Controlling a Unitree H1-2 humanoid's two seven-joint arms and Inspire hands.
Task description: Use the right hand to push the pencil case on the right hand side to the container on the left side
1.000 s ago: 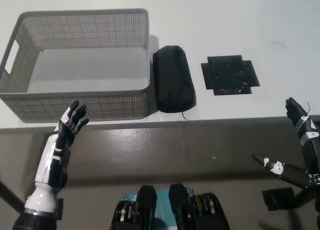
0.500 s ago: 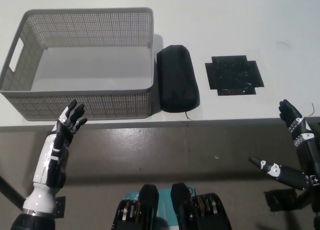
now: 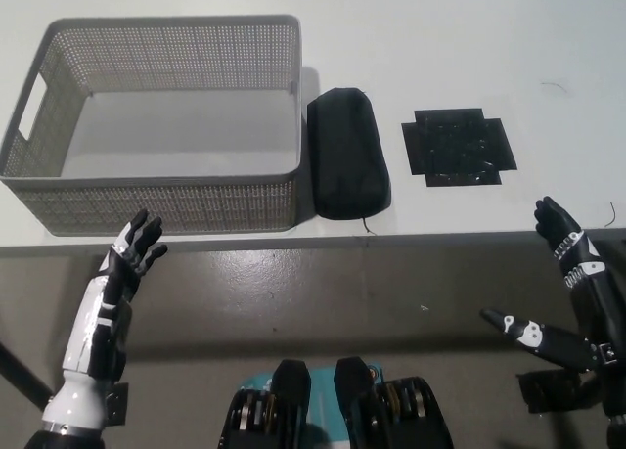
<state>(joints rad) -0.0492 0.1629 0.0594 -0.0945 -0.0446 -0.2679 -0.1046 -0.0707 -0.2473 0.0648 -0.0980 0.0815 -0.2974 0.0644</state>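
Note:
A black pencil case [image 3: 347, 165] lies lengthwise on the white table, right beside the right wall of the grey mesh container [image 3: 156, 121]. The container has nothing in it. My right hand [image 3: 567, 288] hangs open at the lower right, fingertips over the table's front edge and well to the right of the pencil case, touching nothing. My left hand [image 3: 127, 258] rests open at the lower left, just in front of the container's near wall.
A flat black cross-shaped mat [image 3: 458, 147] lies on the table to the right of the pencil case. The table's front edge [image 3: 391, 236] runs across the middle of the view, with dark floor below it.
The view shifted slightly at first. My right hand has drifted a little left and down. My left hand has sunk a little lower. The pencil case and container stay in place.

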